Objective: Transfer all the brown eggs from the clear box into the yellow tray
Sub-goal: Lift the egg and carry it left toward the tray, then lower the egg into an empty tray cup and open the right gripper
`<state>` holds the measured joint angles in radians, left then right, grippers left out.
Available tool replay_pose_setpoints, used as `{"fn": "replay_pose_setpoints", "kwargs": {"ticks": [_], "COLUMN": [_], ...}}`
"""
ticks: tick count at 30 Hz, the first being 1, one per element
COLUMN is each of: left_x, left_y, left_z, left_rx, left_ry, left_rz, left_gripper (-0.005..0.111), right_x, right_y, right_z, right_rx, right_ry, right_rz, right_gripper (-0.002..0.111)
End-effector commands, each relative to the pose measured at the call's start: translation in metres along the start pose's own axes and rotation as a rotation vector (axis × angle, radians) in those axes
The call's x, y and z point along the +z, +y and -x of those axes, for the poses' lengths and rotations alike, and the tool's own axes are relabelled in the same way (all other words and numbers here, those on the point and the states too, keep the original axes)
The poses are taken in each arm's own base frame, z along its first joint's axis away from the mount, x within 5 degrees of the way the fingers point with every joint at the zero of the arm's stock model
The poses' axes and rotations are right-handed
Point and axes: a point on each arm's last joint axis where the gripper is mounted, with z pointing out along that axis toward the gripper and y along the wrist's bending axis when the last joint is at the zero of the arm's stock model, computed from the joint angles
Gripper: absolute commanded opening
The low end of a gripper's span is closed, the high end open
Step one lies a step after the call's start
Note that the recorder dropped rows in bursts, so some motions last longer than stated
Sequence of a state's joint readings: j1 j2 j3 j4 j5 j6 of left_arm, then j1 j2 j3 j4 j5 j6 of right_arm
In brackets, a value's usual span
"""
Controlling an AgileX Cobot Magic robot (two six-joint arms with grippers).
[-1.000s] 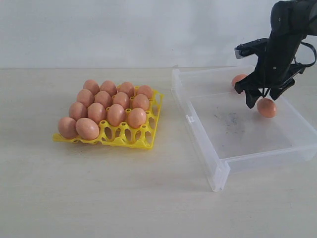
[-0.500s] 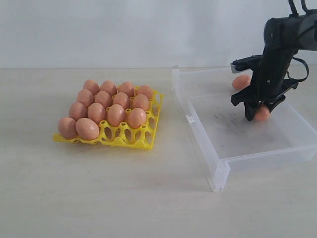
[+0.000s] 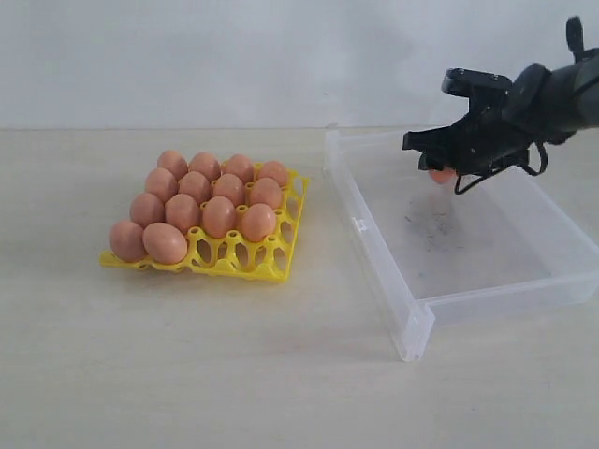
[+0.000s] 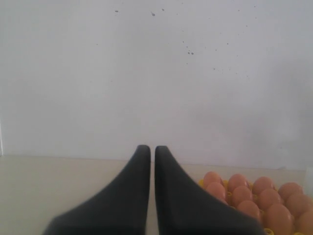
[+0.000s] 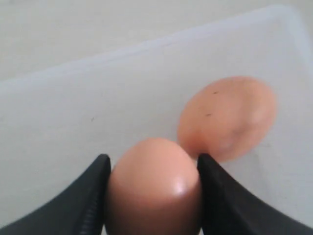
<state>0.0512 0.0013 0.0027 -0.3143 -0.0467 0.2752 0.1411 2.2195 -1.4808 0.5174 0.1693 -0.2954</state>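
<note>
My right gripper (image 5: pixel 154 159) is shut on a brown egg (image 5: pixel 153 191), its two black fingers (image 5: pixel 95 181) pressed against the egg's sides. In the exterior view that gripper (image 3: pixel 429 159) hangs over the far part of the clear box (image 3: pixel 374 234), and an orange bit of egg (image 3: pixel 442 175) shows under it. A second brown egg (image 5: pixel 226 117) lies on the box floor just beyond the held one. The yellow tray (image 3: pixel 239 257) on the left holds several brown eggs (image 3: pixel 220 215), and its front row has bare cups. My left gripper (image 4: pixel 152 147) is shut and empty, off to the tray's side.
The light tabletop (image 3: pixel 234 374) runs around tray and box, with a white wall (image 3: pixel 234 56) behind. The box's near corner (image 3: pixel 412 337) juts toward the front. Tray eggs (image 4: pixel 254 196) show beside the left fingers (image 4: pixel 176 196).
The right gripper closed on the egg lying in the box, then swung left over the box's far side. The arm now slants downward.
</note>
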Motion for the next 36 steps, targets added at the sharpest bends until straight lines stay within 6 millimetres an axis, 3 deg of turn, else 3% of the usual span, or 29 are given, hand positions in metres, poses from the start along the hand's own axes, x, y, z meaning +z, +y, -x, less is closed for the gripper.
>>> {"fn": "replay_pose_setpoints", "kwargs": {"ticks": [1,4,8,11,14,16,20,27,32,36], "left_x": [0.000,0.000,0.000,0.000,0.000,0.000,0.000,0.000,0.000,0.000], "left_y": [0.000,0.000,0.000,0.000,0.000,0.000,0.000,0.000,0.000,0.000], "left_z": [0.001,0.001,0.001,0.001,0.001,0.001,0.001,0.001,0.001,0.001], "left_rx": [-0.002,-0.002,-0.002,-0.002,-0.002,-0.002,-0.002,-0.002,-0.002,-0.002], "left_ry": [-0.009,-0.009,-0.009,-0.009,-0.009,-0.009,-0.009,-0.009,-0.009,-0.009], "left_rz": [-0.002,-0.002,-0.002,-0.002,-0.002,-0.002,-0.002,-0.002,-0.002,-0.002], "left_gripper": [0.004,0.004,0.004,0.004,0.004,0.004,0.004,0.004,0.004,0.004], "right_x": [-0.025,-0.040,-0.056,-0.059,-0.062,-0.062,-0.060,-0.062,-0.067,-0.078], "right_y": [-0.006,-0.002,0.021,0.046,0.070,0.076,0.065,0.071,0.099,0.149], "right_z": [-0.021,-0.045,-0.066,-0.073,-0.074,-0.075,-0.066,-0.074,-0.095,-0.110], "right_rx": [0.012,0.061,0.006,-0.088,-0.257,-0.287,-0.167,-0.226,-0.384,-0.572], "right_ry": [-0.354,-0.559,-0.733,-0.638,-0.565,-0.558,-0.611,-0.544,-0.452,-0.418], "right_rz": [-0.187,-0.107,0.363,0.661,0.839,0.867,0.785,0.859,0.995,1.163], "right_gripper": [0.000,0.000,0.000,0.000,0.000,0.000,0.000,0.000,0.000,0.000]}}
